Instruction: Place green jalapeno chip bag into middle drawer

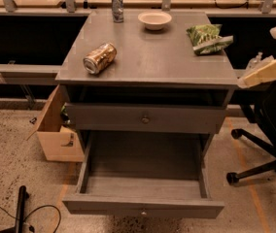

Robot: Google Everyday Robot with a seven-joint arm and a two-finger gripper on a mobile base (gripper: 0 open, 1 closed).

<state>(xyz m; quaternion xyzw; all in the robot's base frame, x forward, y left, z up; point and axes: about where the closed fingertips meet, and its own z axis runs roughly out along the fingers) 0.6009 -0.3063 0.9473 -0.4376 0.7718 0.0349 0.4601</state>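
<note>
The green jalapeno chip bag (207, 38) lies crinkled on the grey cabinet top (147, 57), at its back right corner. The middle drawer (145, 205) is pulled out wide below, and its flat grey floor is bare. My gripper (265, 72) shows as a cream-coloured piece at the right edge of the view. It hangs beside the cabinet's right edge, lower than the bag and to its right, and apart from it. It holds nothing that I can see.
A dented gold-brown can (99, 58) lies on its side at the left of the top. A white bowl (154, 19) and an upright can (117, 5) stand at the back. The upper drawer (145, 118) is shut. A cardboard box (55, 130) stands left, an office chair (267, 135) right.
</note>
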